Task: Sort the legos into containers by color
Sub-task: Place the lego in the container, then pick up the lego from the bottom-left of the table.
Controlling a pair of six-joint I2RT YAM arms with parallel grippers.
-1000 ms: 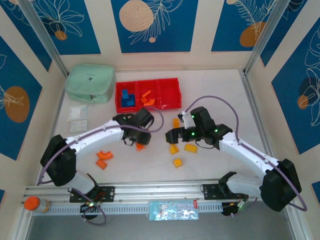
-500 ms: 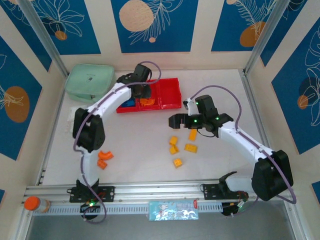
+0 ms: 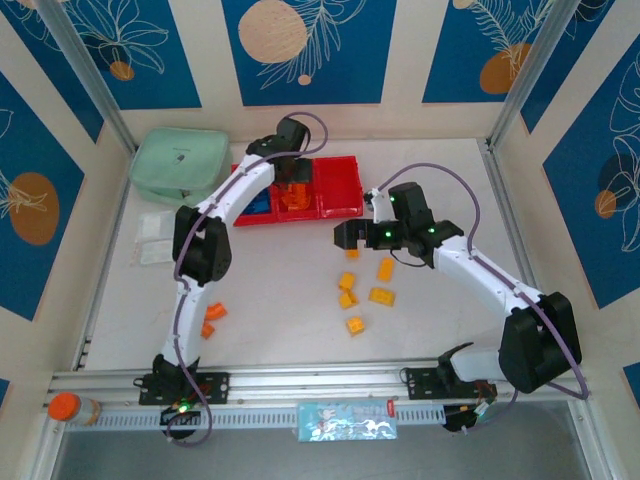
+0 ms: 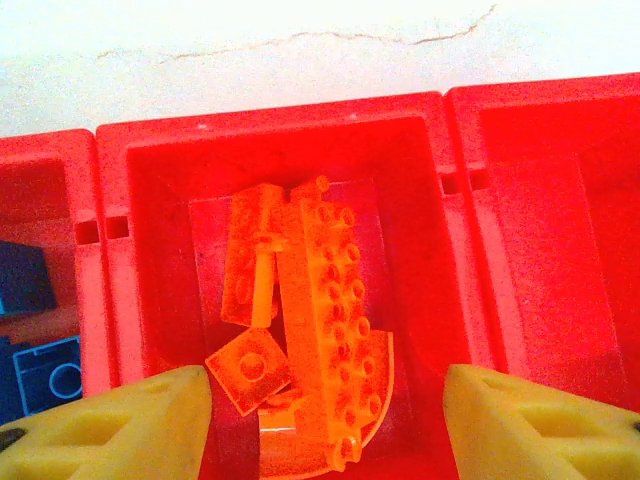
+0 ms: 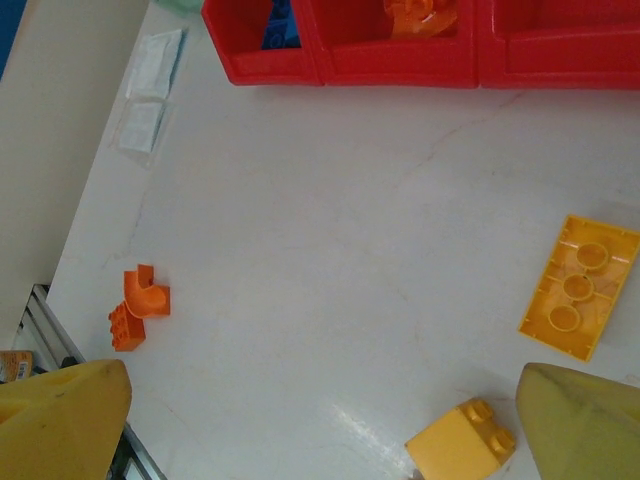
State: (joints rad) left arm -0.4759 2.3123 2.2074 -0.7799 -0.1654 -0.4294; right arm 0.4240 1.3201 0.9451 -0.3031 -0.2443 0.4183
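The containers [image 3: 340,186] are three joined red bins at the back. Blue legos [image 3: 256,203] lie in the left bin. My left gripper [image 3: 294,176] hangs open over the middle bin [image 4: 425,190], where a pile of orange legos [image 4: 315,300] lies below and between its yellow fingers [image 4: 130,420]; nothing is in its grip. Mid-table, my right gripper [image 3: 341,236] is open and holds nothing, above several yellow legos [image 3: 381,296]. A yellow brick [image 5: 462,438] and an upturned yellow plate [image 5: 580,287] lie by its right finger [image 5: 585,420]. Two orange legos [image 3: 209,318] sit at the front left.
A mint green pouch [image 3: 182,163] lies left of the bins. Clear packets [image 3: 155,238] lie near the left wall. The right bin [image 4: 560,230] has bare red floor. A metal rail [image 3: 320,380] runs along the front edge.
My left arm swung from mid-table back to the bins with an orange lego and opened its jaws over the middle bin. The right gripper shifted slightly back and left.
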